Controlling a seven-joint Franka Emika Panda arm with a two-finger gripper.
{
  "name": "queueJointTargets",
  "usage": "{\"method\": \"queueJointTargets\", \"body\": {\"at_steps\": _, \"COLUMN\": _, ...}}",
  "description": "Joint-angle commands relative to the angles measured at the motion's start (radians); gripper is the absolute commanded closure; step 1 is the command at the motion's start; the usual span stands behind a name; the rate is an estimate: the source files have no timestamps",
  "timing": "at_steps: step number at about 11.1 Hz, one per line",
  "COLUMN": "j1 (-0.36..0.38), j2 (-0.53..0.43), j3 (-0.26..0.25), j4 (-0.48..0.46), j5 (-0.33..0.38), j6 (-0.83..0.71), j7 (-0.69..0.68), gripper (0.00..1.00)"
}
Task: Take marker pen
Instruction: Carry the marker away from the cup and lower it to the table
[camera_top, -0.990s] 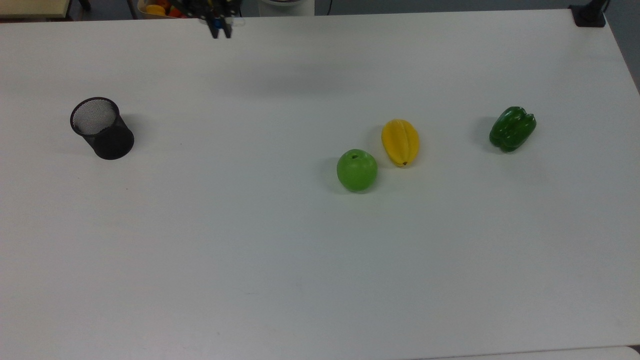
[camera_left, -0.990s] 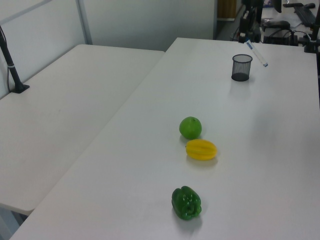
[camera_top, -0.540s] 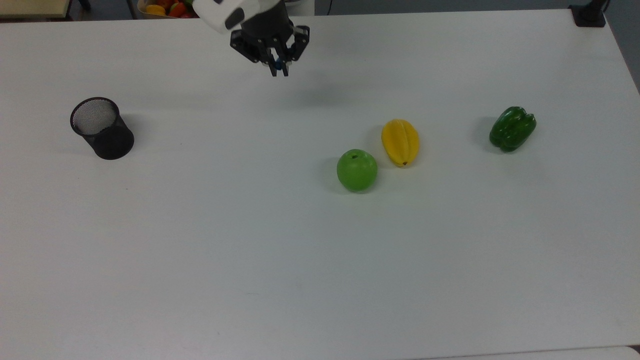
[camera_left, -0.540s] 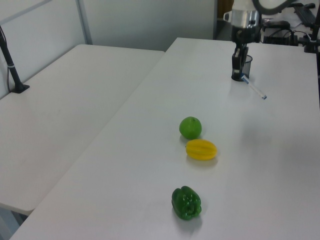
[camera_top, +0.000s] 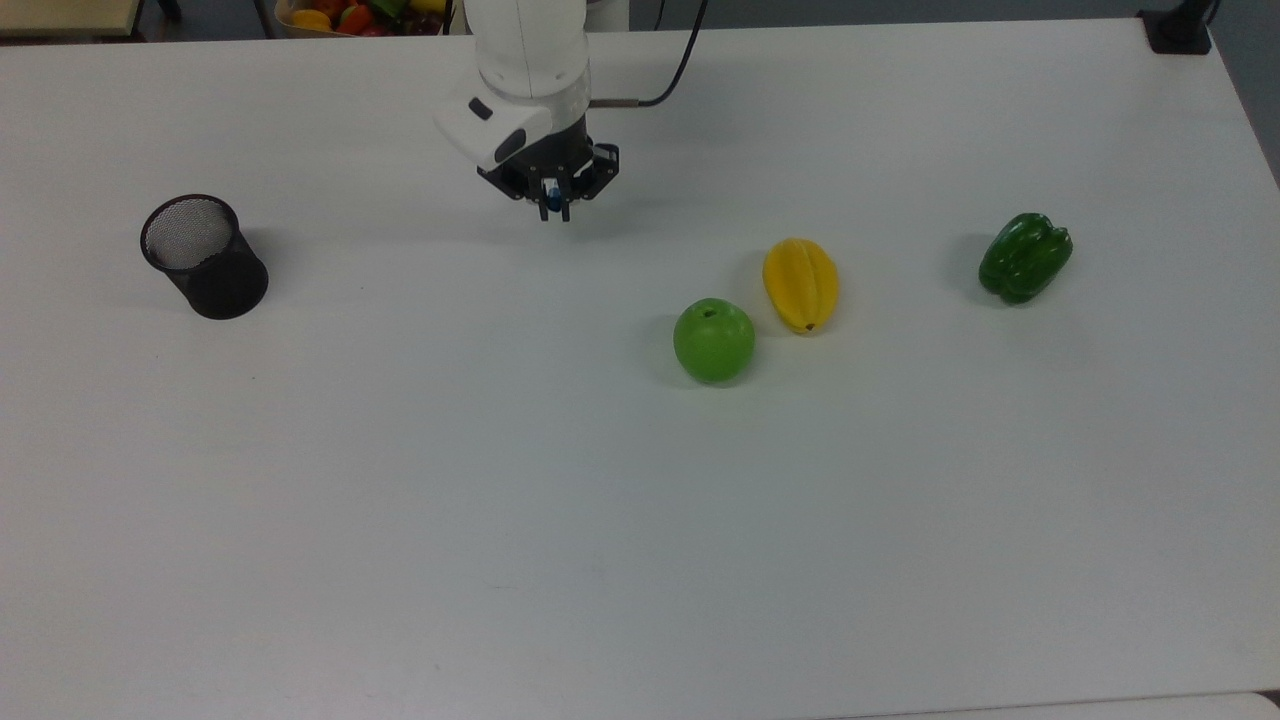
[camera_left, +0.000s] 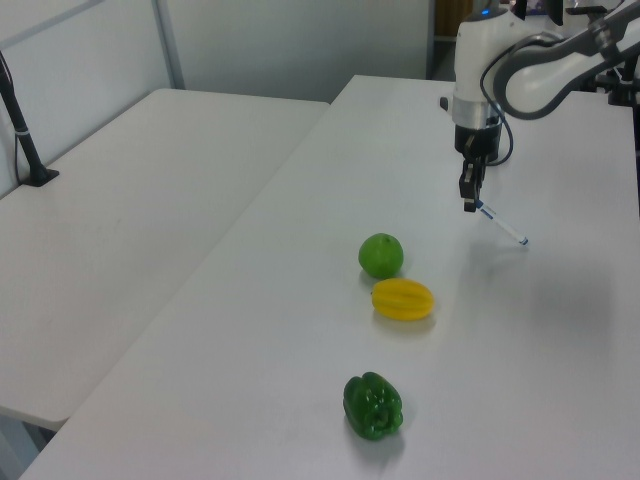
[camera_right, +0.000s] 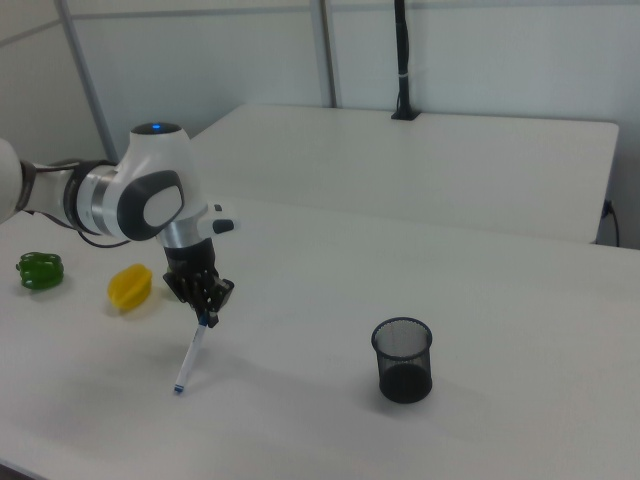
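The marker pen hung from the gripper with its long axis slanted: in the right view its upper end sat between the jaws and its lower tip pointed down and toward the right view's left, at or just above the tabletop; whether the tip touched the surface could not be told. In the left view the same pen ran from the gripper down toward the left view's right. It was a slim white stick with a blue end held at the jaws and a small blue spot at its lower tip. The jaws were closed on that upper blue end, pinching it; in the top view a bit of blue showed between the dark fingers of the gripper, which pointed downward from the white arm. A black mesh cup stood upright well apart, toward the top view's left. Toward the top view's right lay a green apple and a yellow starfruit near each other, and farther right a green bell pepper. The pen hung between the cup and the fruit, clear of all of them.
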Motion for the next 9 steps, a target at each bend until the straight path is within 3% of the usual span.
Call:
{"method": "queueJointTargets", "body": {"at_steps": 1, "j1": -0.003, "j2": 0.026, "j3": 0.005, "j4": -0.047, "j5": -0.031, "j6": 0.111, "j7": 0.031, "gripper": 1.00}}
{"method": "queueJointTargets", "body": {"at_steps": 7, "j1": 0.000, "j2": 0.071, "j3": 0.005, "j4": -0.067, "j5": -0.103, "j6": 0.167, "j7": 0.031, "gripper": 1.00}}
{"method": "queueJointTargets", "body": {"at_steps": 9, "j1": -0.001, "j2": 0.077, "j3": 0.005, "j4": -0.067, "j5": -0.105, "j6": 0.167, "j7": 0.026, "gripper": 0.74}}
